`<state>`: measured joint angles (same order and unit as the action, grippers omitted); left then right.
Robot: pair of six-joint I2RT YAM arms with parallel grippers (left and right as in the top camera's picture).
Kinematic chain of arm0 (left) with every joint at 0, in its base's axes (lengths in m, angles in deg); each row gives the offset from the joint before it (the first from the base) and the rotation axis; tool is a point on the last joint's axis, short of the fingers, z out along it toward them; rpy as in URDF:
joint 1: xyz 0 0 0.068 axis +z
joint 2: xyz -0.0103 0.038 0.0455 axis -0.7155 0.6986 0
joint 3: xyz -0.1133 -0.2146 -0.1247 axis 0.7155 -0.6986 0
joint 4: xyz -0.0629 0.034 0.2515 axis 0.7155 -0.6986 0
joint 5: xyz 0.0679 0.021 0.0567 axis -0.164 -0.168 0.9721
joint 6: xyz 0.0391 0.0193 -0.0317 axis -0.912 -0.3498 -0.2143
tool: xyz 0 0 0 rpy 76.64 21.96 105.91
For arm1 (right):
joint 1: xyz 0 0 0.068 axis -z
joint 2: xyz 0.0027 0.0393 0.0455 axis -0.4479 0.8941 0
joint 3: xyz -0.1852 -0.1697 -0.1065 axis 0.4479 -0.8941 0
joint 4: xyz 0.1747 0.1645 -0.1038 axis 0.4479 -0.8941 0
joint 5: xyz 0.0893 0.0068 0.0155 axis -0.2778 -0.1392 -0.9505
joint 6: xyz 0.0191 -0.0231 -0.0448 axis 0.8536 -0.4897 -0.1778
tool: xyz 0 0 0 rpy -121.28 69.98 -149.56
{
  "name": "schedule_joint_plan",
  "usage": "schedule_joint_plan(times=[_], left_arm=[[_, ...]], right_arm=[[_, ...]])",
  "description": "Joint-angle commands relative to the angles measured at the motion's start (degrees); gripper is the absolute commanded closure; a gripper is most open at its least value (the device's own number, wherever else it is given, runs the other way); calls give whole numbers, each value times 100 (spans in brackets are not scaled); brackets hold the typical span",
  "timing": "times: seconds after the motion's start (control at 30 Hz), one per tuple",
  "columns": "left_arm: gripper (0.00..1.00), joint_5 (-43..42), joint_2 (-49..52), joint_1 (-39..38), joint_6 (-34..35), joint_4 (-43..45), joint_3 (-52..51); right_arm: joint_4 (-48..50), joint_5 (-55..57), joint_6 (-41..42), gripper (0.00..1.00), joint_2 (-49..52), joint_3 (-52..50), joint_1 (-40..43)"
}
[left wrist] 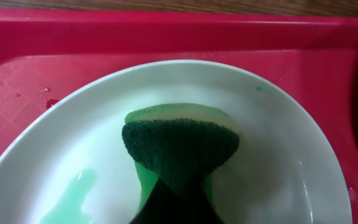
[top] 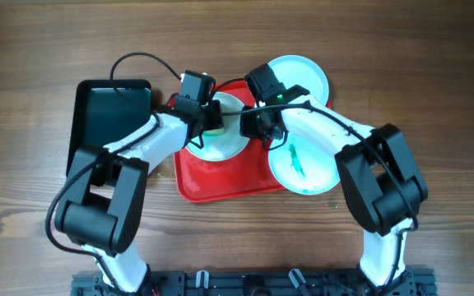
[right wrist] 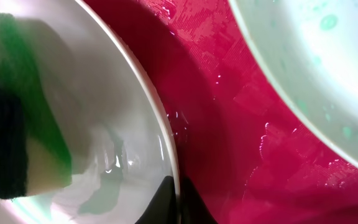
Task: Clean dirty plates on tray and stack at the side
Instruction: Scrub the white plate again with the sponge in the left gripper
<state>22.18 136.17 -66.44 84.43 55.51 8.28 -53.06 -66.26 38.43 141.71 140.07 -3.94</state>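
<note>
Sponge on white plate; dark green tray beside red tray.

Left arm, right arm: white tubular links, bulky black joint housings, black left gripper and right gripper; thin black cables looping along each; green light at right wrist

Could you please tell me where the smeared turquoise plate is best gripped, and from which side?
Likely its thin rim at the near right, approached from the right. The smeared turquoise plate lies across the red tray's right edge, so that rim sits off the tray, and the right arm crosses only its far side. Pinch with one finger above, one below.
</note>
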Motion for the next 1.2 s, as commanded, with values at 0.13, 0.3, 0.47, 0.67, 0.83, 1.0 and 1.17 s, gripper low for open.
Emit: schedule_joint_plan(times=[0.13,0.3,0.47,0.67,0.83,1.0,1.17], left_arm=[[96,-2347,262,-33,-1049,-426,-26],[96,-3567,262,-24,-1377,-302,-26],[96,-1207,264,11,-597,415,-26],[96,1742,264,144,114,240,-26],[96,514,260,111,876,-955,-26],[96,-2761,260,133,7,-1318,-24],[96,-4183,260,236,-503,-774,-24]], right_arm=[[-48,-177,-160,96,177,2,-39],[-57,-179,-153,96,177,2,-39],[-103,-203,-153,96,177,2,-39],[-76,-195,-160,96,177,2,-39],[-66,-197,-166,96,179,2,-39],[-70,-199,-166,96,179,2,-39],[-83,-243,-168,96,179,2,-39]])
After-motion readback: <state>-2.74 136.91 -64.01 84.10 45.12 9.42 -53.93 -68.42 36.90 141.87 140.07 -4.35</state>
